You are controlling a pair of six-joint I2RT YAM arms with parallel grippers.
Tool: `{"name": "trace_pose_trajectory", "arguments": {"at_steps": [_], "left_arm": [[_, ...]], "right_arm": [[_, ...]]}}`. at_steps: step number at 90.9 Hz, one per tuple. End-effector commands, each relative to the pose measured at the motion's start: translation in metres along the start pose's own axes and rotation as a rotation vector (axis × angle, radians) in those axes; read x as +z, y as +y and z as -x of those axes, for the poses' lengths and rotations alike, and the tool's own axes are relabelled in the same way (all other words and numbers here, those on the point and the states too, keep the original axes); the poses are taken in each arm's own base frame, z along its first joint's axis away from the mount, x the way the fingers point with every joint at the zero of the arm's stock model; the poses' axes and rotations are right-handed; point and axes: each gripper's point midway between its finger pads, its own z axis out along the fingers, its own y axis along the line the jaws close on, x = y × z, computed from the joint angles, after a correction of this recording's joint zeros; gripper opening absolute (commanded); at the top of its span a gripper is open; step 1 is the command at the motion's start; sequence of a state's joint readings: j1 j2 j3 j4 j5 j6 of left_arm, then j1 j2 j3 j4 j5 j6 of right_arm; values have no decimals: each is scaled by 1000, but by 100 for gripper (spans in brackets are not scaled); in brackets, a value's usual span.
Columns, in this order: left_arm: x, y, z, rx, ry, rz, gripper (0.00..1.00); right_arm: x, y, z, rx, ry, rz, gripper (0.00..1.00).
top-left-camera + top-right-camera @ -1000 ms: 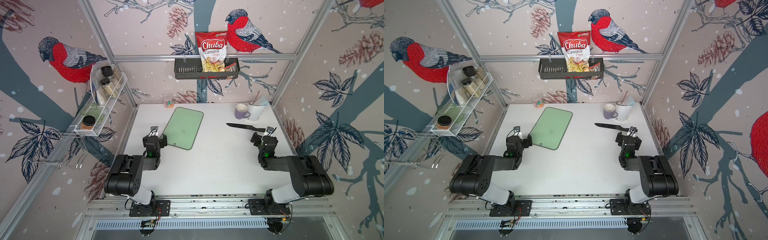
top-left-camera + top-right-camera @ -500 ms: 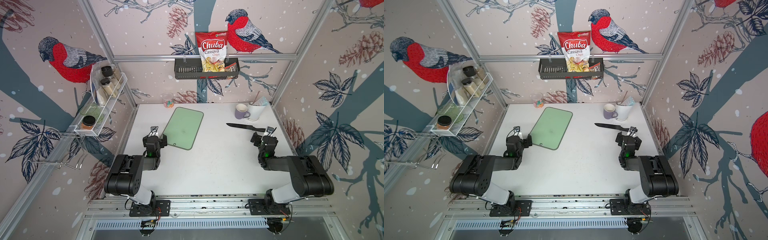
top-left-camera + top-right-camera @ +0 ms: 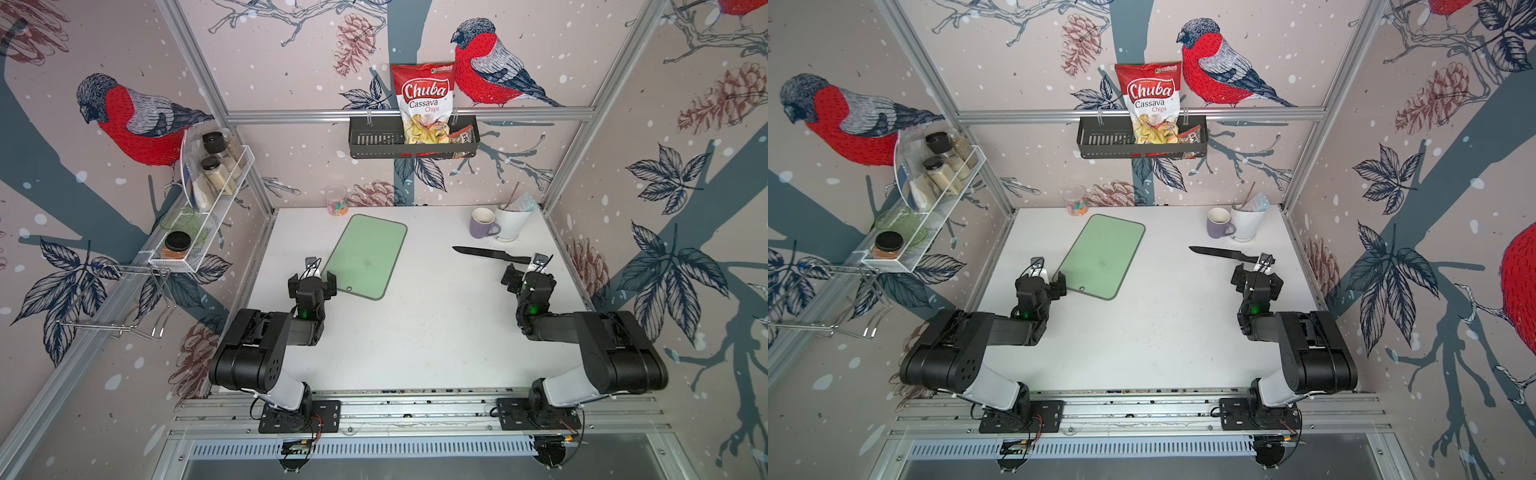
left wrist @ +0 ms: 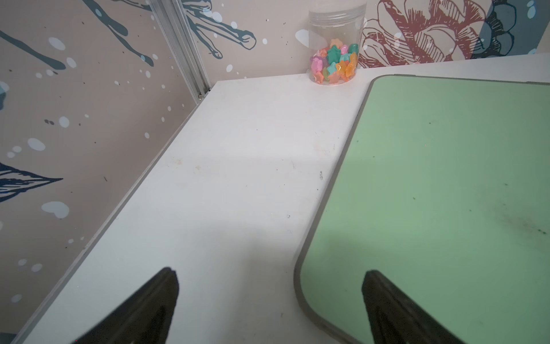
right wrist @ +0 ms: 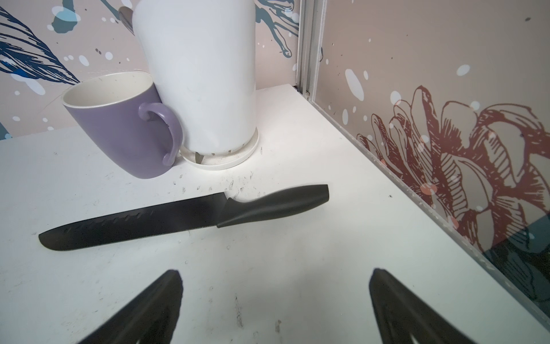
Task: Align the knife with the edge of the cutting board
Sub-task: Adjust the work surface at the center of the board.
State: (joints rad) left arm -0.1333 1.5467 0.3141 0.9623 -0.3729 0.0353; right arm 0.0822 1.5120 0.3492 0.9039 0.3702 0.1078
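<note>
The pale-green cutting board (image 3: 365,255) (image 3: 1100,254) lies slanted on the white table, left of centre, with its small hole at the near short end. The all-black knife (image 3: 490,254) (image 3: 1222,253) lies flat far to the right, apart from the board, with its tip pointing toward the board and its handle toward the right wall. My left gripper (image 3: 311,282) (image 4: 269,271) hovers open at the board's (image 4: 446,193) near left corner, one finger over the green surface. My right gripper (image 3: 530,277) (image 5: 275,271) stands open just short of the knife (image 5: 178,217), holding nothing.
A purple mug (image 3: 482,223) (image 5: 125,128) and a white holder (image 3: 509,222) (image 5: 202,74) stand just behind the knife. A clear jar of coloured beads (image 3: 336,200) (image 4: 334,53) sits behind the board. The right wall runs close to the knife's handle. A black basket (image 3: 374,139) hangs on the back wall.
</note>
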Motion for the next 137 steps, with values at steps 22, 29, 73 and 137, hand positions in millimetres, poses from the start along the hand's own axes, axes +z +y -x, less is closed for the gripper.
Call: {"name": "trace_pose_trajectory", "arguments": {"at_steps": [22,29,73,137], "left_arm": [[-19,17,40,4,-41,131,98],[-17,16,40,12,-36,125,98],[13,16,19,-53,-34,47,95],[9,-1,19,-16,-33,-53,96]], "right_arm": [[0,1,4,7,-11,2,99],[0,0,3,8,-11,2,99],[0,0,4,8,-11,1,99],[0,0,4,8,-12,1,99]]}}
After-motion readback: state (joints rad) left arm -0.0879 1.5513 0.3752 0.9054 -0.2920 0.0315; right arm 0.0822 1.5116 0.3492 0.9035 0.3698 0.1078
